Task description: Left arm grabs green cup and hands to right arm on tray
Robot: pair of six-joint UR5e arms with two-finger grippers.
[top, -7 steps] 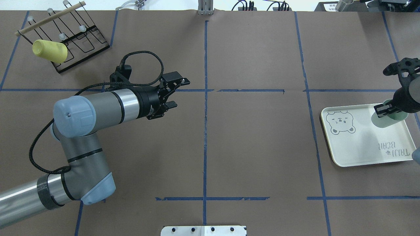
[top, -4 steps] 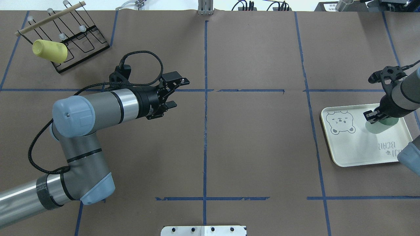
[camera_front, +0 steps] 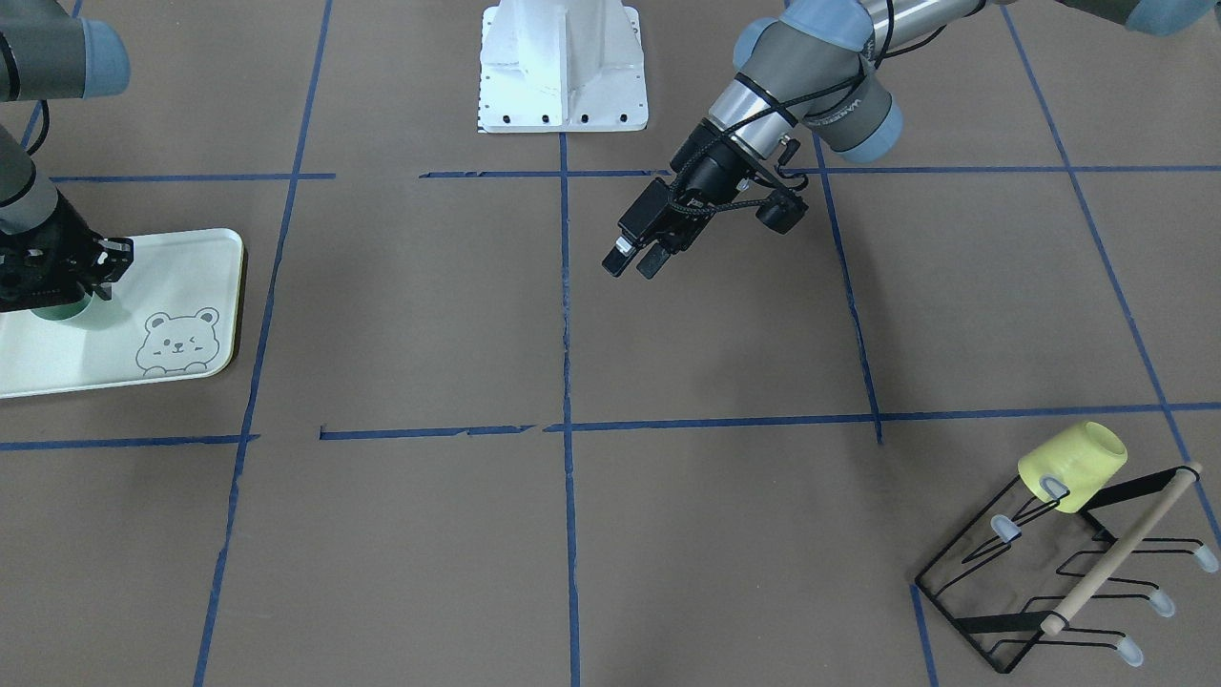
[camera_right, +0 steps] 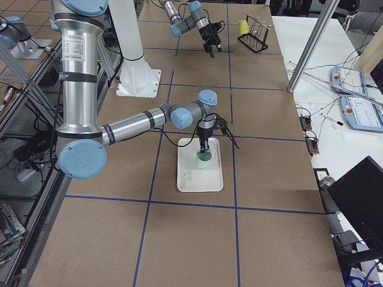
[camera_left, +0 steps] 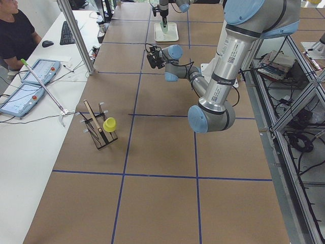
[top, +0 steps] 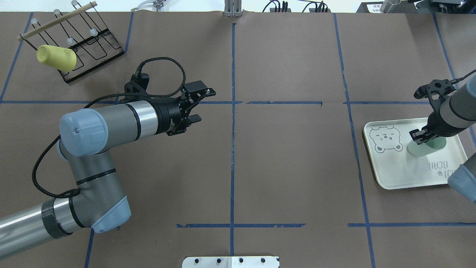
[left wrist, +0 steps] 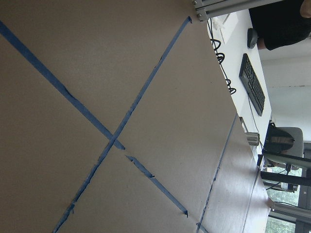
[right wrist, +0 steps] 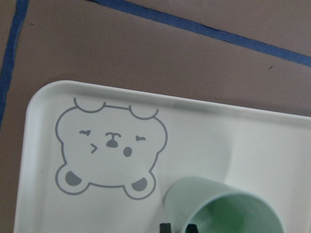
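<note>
The green cup (top: 425, 148) stands upright on the tray (top: 394, 171) to the right of the bear drawing. My right gripper (top: 419, 136) is shut on its rim from above. The front-facing view shows the same grip, with the right gripper (camera_front: 57, 284) over the cup (camera_front: 72, 311) on the tray (camera_front: 172, 277). The right wrist view shows the cup's open mouth (right wrist: 228, 211) and the tray (right wrist: 48, 104). My left gripper (top: 198, 105) is open and empty, hovering left of the table's centre line; it also shows in the front-facing view (camera_front: 634, 260).
A black wire rack (top: 95, 48) with a wooden bar stands at the far left corner and carries a yellow cup (top: 56, 57). The robot base plate (camera_front: 563, 67) sits at the near middle edge. Blue tape lines cross the brown table cover.
My right arm has carried the green cup leftward across the tray toward the bear drawing and lowered it. My left arm has not moved.
</note>
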